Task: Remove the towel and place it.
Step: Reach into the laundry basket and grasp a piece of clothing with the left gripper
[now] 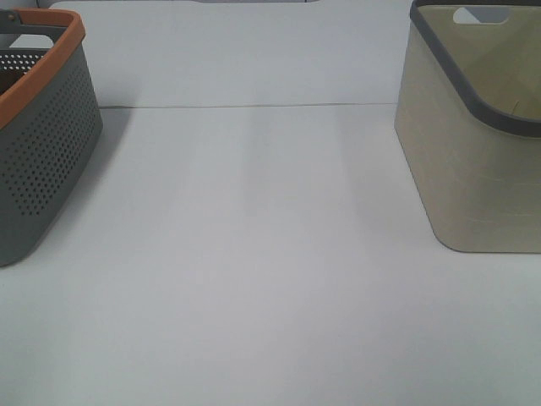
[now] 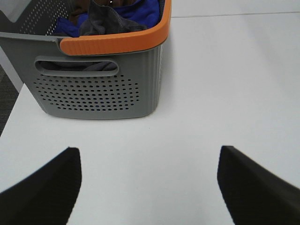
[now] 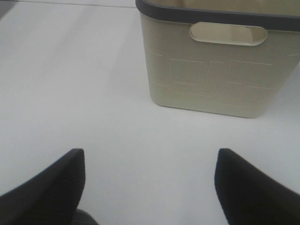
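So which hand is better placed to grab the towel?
Left. The left hand, open, faces the orange-rimmed basket, where the dark towel lies bunched beside blue cloth. The right hand, also open, faces the beige basket across the table.

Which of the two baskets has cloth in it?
The grey perforated basket with the orange rim, on the left: dark grey cloth and blue cloth lie inside it. The beige basket shows none.

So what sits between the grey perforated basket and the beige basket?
Nothing: only bare white table separates the grey basket from the beige basket, as the exterior high view shows.
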Robot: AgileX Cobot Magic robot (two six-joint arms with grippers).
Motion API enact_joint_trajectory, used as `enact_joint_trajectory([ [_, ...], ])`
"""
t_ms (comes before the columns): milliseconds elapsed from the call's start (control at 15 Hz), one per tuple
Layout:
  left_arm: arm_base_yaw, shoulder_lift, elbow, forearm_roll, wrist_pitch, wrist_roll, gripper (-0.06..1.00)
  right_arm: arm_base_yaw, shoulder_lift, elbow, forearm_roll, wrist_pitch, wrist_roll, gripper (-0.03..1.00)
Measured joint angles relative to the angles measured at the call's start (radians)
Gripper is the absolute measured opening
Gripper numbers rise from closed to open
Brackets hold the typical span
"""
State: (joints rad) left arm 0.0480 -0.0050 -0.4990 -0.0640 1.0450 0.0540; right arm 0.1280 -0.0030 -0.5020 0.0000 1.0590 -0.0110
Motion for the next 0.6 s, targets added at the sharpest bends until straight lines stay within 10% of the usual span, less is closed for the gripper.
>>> enact_joint_trajectory([
  [600, 0.000, 0.050, -0.052, -0.001, -0.027, 0.000, 0.75, 0.000, 0.000, 0.000, 0.000, 0.000, 0.000, 0.76],
])
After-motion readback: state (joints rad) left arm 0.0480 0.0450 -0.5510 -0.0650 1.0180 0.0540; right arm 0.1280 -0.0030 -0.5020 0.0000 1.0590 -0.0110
